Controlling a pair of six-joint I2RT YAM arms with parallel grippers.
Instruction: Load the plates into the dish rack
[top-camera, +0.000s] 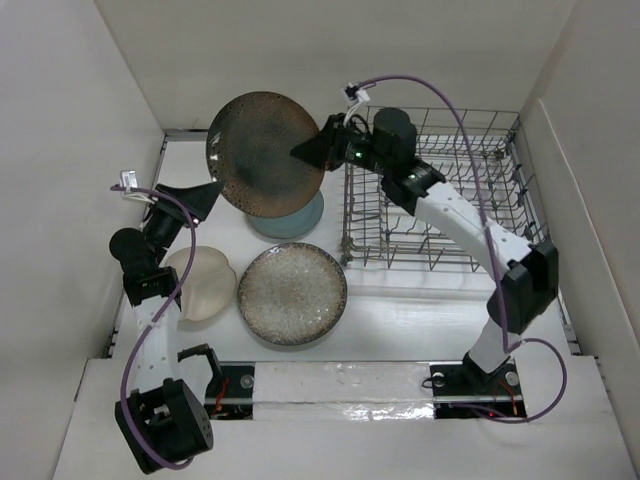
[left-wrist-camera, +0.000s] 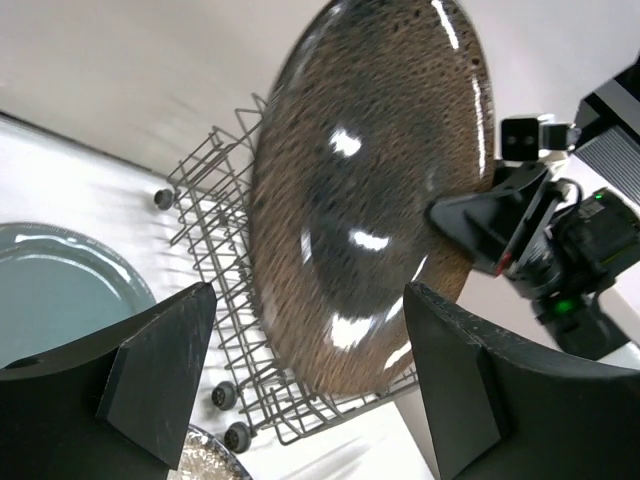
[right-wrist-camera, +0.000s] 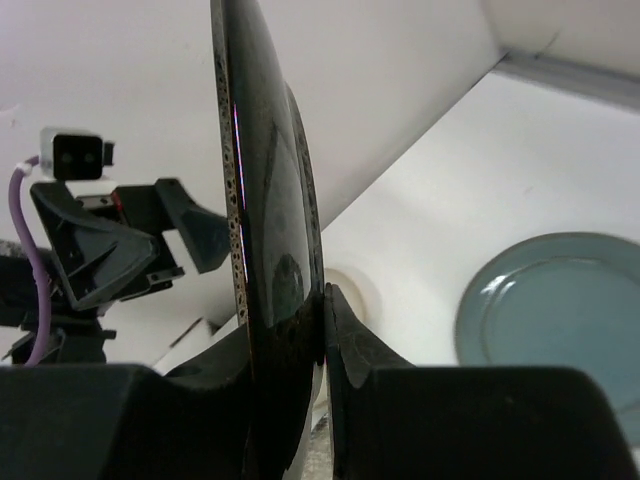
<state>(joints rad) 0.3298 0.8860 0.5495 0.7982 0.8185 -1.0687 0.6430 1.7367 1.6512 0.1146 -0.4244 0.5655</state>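
Observation:
The brown plate (top-camera: 265, 155) is held upright in the air, left of the dish rack (top-camera: 440, 190). My right gripper (top-camera: 315, 150) is shut on its right rim; in the right wrist view the plate (right-wrist-camera: 265, 250) stands edge-on, pinched in the gripper (right-wrist-camera: 322, 340). My left gripper (top-camera: 203, 193) is open by the plate's lower left edge. In the left wrist view the plate (left-wrist-camera: 370, 200) lies beyond the spread left gripper (left-wrist-camera: 310, 380). The grey-blue plate (top-camera: 295, 220) lies under it. The speckled plate (top-camera: 292, 293) and the cream plate (top-camera: 200, 283) lie nearer me.
White walls close in the table at the back and on both sides. The rack (left-wrist-camera: 230, 300) holds no plates that I can see. The left arm reaches over the cream plate. The grey-blue plate also shows in the right wrist view (right-wrist-camera: 560, 310).

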